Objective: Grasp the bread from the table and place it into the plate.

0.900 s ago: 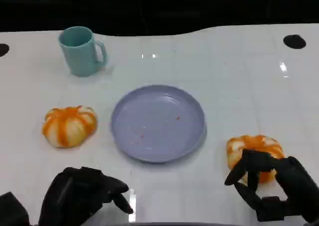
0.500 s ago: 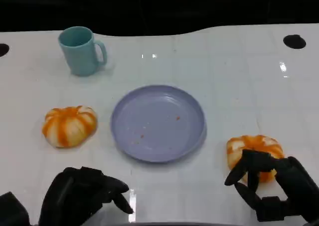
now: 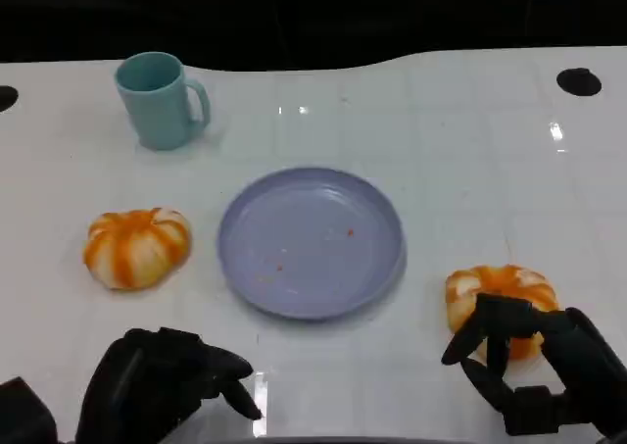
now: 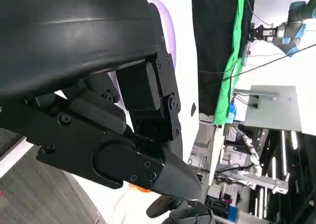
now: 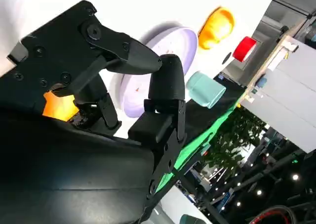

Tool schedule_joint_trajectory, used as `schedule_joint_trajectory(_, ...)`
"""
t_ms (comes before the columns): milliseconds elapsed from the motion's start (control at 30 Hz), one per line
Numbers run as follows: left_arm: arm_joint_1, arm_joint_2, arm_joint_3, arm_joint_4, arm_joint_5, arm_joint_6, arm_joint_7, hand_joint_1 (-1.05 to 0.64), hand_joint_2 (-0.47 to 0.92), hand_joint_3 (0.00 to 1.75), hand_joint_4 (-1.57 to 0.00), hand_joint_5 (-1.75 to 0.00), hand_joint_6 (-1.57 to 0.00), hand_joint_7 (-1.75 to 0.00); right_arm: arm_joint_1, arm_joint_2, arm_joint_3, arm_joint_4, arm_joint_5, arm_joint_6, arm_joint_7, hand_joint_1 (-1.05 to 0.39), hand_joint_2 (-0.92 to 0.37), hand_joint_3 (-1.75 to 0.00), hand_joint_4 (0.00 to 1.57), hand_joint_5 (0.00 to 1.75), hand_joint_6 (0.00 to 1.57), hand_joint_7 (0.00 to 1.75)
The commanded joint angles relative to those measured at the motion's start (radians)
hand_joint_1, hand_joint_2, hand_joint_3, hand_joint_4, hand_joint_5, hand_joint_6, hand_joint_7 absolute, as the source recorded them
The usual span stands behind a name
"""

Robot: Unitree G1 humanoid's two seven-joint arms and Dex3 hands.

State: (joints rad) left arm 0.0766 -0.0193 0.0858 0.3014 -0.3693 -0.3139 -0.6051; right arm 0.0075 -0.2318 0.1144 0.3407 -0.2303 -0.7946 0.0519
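Two orange-and-white round breads lie on the white table. One bread (image 3: 500, 289) sits right of the lilac plate (image 3: 312, 243); the other bread (image 3: 136, 247) sits left of it. My right hand (image 3: 534, 366) is at the right bread's near side, its fingers (image 3: 487, 328) curled and reaching over the bread's near edge; whether they touch it is unclear. The right wrist view shows that bread (image 5: 57, 105) beneath the right hand (image 5: 128, 85), with the plate (image 5: 158, 51) beyond. My left hand (image 3: 167, 380) rests near the table's front edge with its fingers curled in, holding nothing.
A teal mug (image 3: 162, 99) stands at the back left, also seen as the mug (image 5: 205, 89) in the right wrist view. Two black round holes (image 3: 579, 81) mark the table's far corners. The plate carries a few crumbs. Open table lies between plate and hands.
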Motion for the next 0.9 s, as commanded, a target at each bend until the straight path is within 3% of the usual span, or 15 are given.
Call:
schedule_joint_trajectory(33, 0.002, 0.012, 0.007, -0.001, -0.009, 0.001, -0.003, -0.95, 0.90, 0.00, -1.22, -0.96, -1.57, -0.01, -0.004, -0.005, -0.017, 0.003, 0.016, -0.012, -0.007, -0.24, -0.46, -1.04, 0.83, 1.68, 0.84, 1.10)
schedule_joint_trajectory(300, 0.003, 0.015, 0.008, 0.002, -0.011, -0.003, -0.013, -0.94, 0.90, 0.00, -1.20, -0.96, -1.56, -0.01, 0.022, 0.012, -0.030, -0.077, 0.014, 0.042, -0.021, -0.31, -0.57, -0.81, 0.70, 1.29, 0.83, 0.66)
schedule_joint_trajectory(433, 0.001, 0.014, 0.009, 0.006, -0.003, -0.011, -0.007, -0.96, 0.90, 0.00, -1.21, -0.97, -1.57, -0.01, 0.039, 0.017, -0.038, -0.137, 0.006, 0.069, -0.020, -0.34, -0.72, -0.54, 0.65, 1.05, 0.78, 0.50)
schedule_joint_trajectory(567, -0.001, 0.017, 0.008, 0.010, 0.006, -0.020, -0.007, -0.97, 0.91, 0.00, -1.20, -0.98, -1.57, -0.01, 0.056, 0.000, -0.048, -0.209, -0.049, 0.117, -0.022, -0.42, -0.89, -0.25, 0.55, 0.92, 0.67, 0.46)
schedule_joint_trajectory(900, -0.004, 0.021, -0.002, 0.020, 0.032, -0.042, -0.002, -0.99, 0.92, 0.00, -1.15, -1.06, -1.57, -0.02, 0.065, -0.081, -0.072, -0.331, -0.206, 0.219, -0.026, -0.57, -0.92, -0.10, 0.15, 0.62, 0.34, 0.25)
